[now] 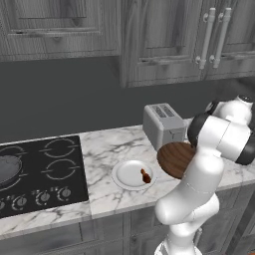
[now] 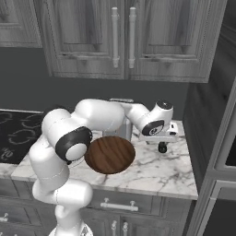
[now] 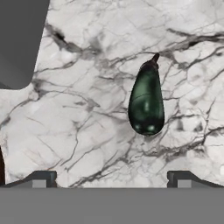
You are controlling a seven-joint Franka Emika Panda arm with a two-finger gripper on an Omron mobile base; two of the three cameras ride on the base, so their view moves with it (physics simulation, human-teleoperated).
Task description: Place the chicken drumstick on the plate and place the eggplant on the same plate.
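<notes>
I'm hovering over the marble counter (image 3: 87, 131) with my pincer (image 3: 112, 178) spread wide, nothing between its tips — and the eggplant (image 3: 146, 101) lies right below me on the bare stone, dark and glossy, stem end pointing away from my fingers. From the right base view my hand reaches past the round wooden board (image 2: 109, 154) toward the counter's far end. Over on the left base view, the chicken drumstick (image 1: 145, 176) sits on the plate (image 1: 127, 173), near its right rim, between the stove (image 1: 40, 172) and the toaster (image 1: 162, 124).
</notes>
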